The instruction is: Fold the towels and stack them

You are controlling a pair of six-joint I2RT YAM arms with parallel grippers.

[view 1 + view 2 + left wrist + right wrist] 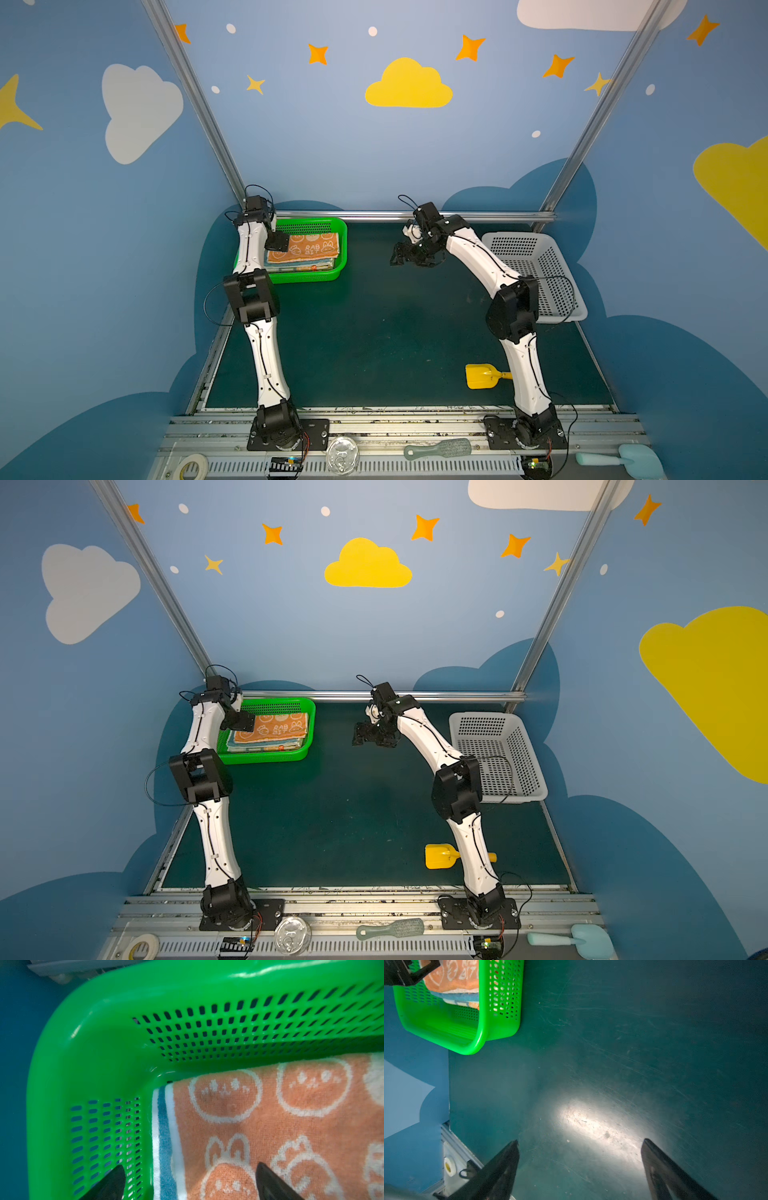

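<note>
Two hands are in view, and both stand spread with nothing between their fingers.

1. Left hand (277,241): it hovers over the left end of the green basket (307,276), which sits at the far left corner of the bench (374,332). In the left wrist view, one fingertip (116,1178) lies over the perforated side wall of the basket and the other over the top towel (270,1126). Contact with either cannot be confirmed.

2. Right hand (399,257): it hangs above the bare bench at the far middle, between the green basket and the white basket (561,318), apart from both. In the right wrist view its fingers (508,1167) are spread wide over the scratched green surface, where a bright patch of light falls.

3. Towels (309,249): they lie inside the green basket as a flat, folded stack. The top towel is orange terry with white rabbit faces and the lettering "RAB BIT". Blue and white edges of the lower layers show along its side and beneath its near edge.

4. Other items: the white basket stands at the far right of the bench, just behind the right arm's elbow. A yellow scoop (480,376) lies on the bench near the right front, with its handle running behind the right arm. On the metal rail in front of the bench rest a roll of tape (191,465), a clear round lid (341,455) and a pale green brush (438,449).
</note>
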